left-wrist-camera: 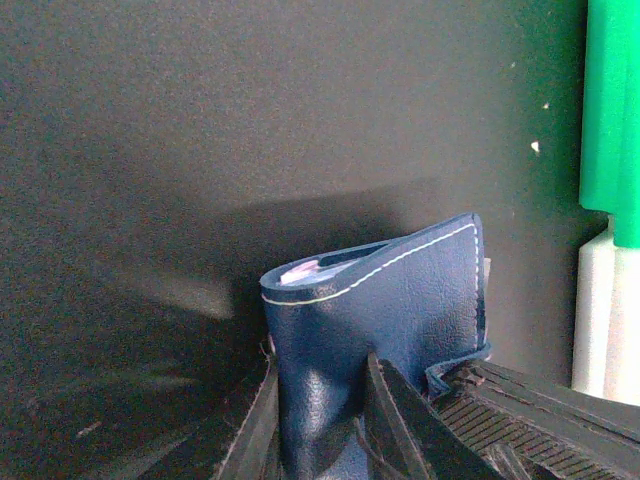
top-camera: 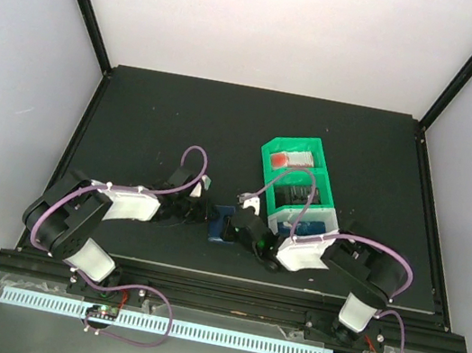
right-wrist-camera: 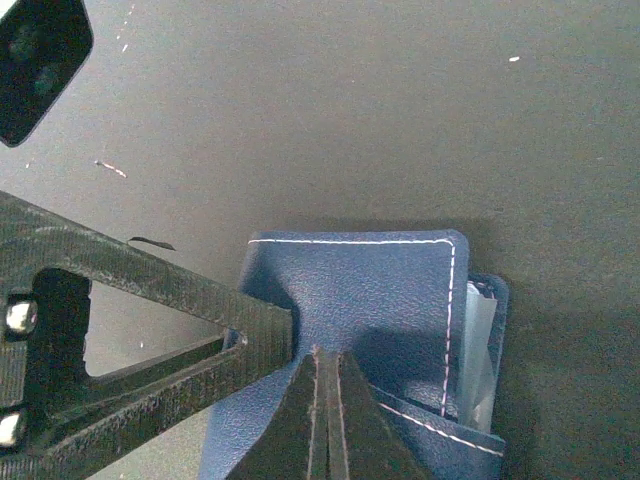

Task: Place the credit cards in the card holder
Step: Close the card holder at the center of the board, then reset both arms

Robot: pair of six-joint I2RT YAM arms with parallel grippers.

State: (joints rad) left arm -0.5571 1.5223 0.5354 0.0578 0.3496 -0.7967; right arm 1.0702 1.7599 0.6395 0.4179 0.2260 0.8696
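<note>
The navy card holder [top-camera: 222, 225] stands folded on the black mat between both grippers. My left gripper [left-wrist-camera: 321, 368] is shut on the card holder [left-wrist-camera: 400, 300], one finger on each side of its folded spine. A pale credit card edge [left-wrist-camera: 304, 271] peeks out of the fold at the top. In the right wrist view the right gripper [right-wrist-camera: 327, 356] is shut, its joined tips resting against the card holder's cover [right-wrist-camera: 370, 290]; whether it pinches any of it I cannot tell. A pale card edge [right-wrist-camera: 478, 350] shows in the inner pocket at the right. The left gripper's finger [right-wrist-camera: 262, 330] touches the holder's left edge.
A green-and-white compartment bin [top-camera: 296, 185] stands just behind and right of the holder, with a red item [top-camera: 288, 159] in its far compartment. Its green wall [left-wrist-camera: 612, 120] is close on the right in the left wrist view. The mat's raised front edge [top-camera: 227, 277] runs close behind the grippers.
</note>
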